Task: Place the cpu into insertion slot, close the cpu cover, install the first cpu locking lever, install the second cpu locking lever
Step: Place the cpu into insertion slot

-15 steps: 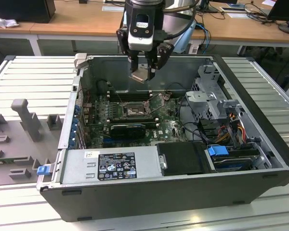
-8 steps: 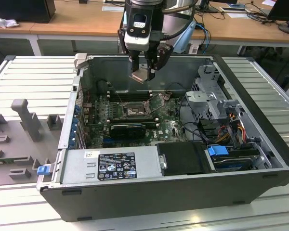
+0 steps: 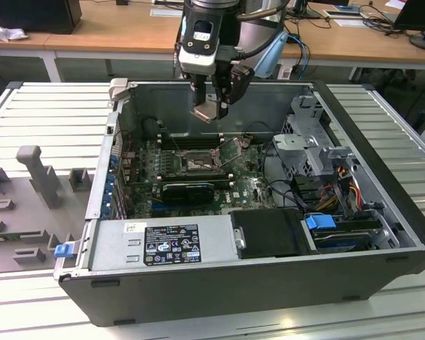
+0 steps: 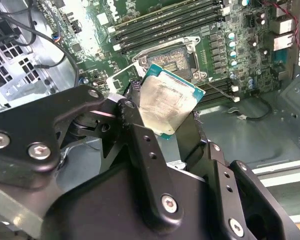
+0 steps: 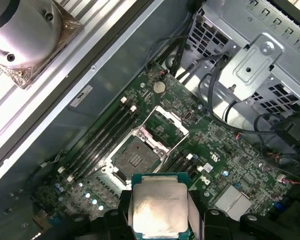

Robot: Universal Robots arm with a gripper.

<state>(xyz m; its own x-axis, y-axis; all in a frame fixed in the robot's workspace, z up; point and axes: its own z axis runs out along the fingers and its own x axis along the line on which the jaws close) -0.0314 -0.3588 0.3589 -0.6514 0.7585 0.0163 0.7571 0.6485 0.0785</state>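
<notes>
Pincer [image 4: 166, 122] is clamping the cpu [image 4: 167, 102] by two opposite edges, metal top facing the second wrist view's camera, and it's hanging in the air over the open computer case [image 3: 269, 290]. Below and a bit ahead of the pincer, the insertion slot [image 5: 135, 159] is sitting bare on the motherboard [image 5: 225, 150], well apart from the chip. The chip's edges are looking twisted relative to the slot's, I reckon. Just past the slot, the cpu cover [image 5: 166, 122] is standing flipped open. Memory slots [image 5: 105, 135] are running alongside.
</notes>
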